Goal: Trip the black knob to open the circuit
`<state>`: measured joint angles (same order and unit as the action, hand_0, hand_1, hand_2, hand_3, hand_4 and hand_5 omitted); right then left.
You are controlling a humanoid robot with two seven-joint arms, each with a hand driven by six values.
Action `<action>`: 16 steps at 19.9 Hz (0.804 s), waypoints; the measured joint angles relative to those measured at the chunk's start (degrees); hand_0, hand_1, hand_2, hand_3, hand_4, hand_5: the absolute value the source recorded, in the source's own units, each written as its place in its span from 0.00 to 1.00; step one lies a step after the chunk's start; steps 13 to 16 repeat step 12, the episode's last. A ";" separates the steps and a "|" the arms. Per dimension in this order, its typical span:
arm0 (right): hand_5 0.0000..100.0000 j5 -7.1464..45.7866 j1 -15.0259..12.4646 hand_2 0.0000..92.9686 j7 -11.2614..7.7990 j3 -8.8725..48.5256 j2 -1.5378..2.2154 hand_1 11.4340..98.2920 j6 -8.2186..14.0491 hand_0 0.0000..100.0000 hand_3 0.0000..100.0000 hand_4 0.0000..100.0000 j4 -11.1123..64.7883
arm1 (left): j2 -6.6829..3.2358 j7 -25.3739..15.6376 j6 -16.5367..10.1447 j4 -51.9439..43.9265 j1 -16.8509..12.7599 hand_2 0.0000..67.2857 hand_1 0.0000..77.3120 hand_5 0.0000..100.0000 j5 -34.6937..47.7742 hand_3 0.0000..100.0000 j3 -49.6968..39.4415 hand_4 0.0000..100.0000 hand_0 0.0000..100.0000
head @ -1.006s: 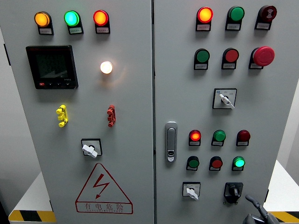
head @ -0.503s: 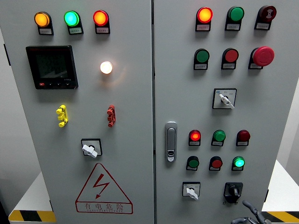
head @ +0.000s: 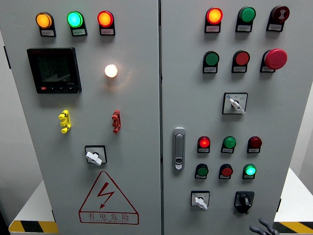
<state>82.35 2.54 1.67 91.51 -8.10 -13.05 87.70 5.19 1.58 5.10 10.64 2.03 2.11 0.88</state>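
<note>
Peeking above the bottom edge, right hand (head: 263,228) grip unclear, below black knob (head: 243,200)

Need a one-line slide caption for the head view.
Right hand sits low, below the black knob on the grey control cabinet.

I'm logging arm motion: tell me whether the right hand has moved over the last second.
Yes. The right hand has dropped lower, away from the black knob, until only its fingertips show at the bottom edge.

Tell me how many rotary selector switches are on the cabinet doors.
4: a white-handled one low on the left door, another mid-right door, a third at bottom right, plus the black knob beside it.
</note>
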 measured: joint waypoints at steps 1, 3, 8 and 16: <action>0.32 0.00 -0.53 0.00 -0.08 -0.11 0.00 0.30 0.07 1.00 0.11 0.07 0.10 | 0.00 0.00 0.00 0.00 0.00 0.29 0.00 0.09 0.00 0.26 0.00 0.10 0.00; 0.32 0.00 -1.53 0.00 -0.16 -0.27 0.09 0.30 0.16 1.00 0.11 0.08 0.97 | 0.00 0.00 0.00 0.00 0.00 0.29 0.00 0.09 0.00 0.26 0.00 0.10 0.00; 0.32 0.09 -4.12 0.01 -0.24 -0.86 0.34 0.29 0.21 1.00 0.12 0.08 3.02 | 0.00 0.00 0.00 0.00 -0.01 0.29 0.00 0.09 0.00 0.26 0.00 0.10 0.00; 0.32 0.10 -4.84 0.01 -0.27 -0.98 0.41 0.28 0.22 1.00 0.12 0.09 3.84 | 0.00 0.00 0.00 0.00 0.00 0.29 0.00 0.09 0.00 0.26 0.00 0.10 0.00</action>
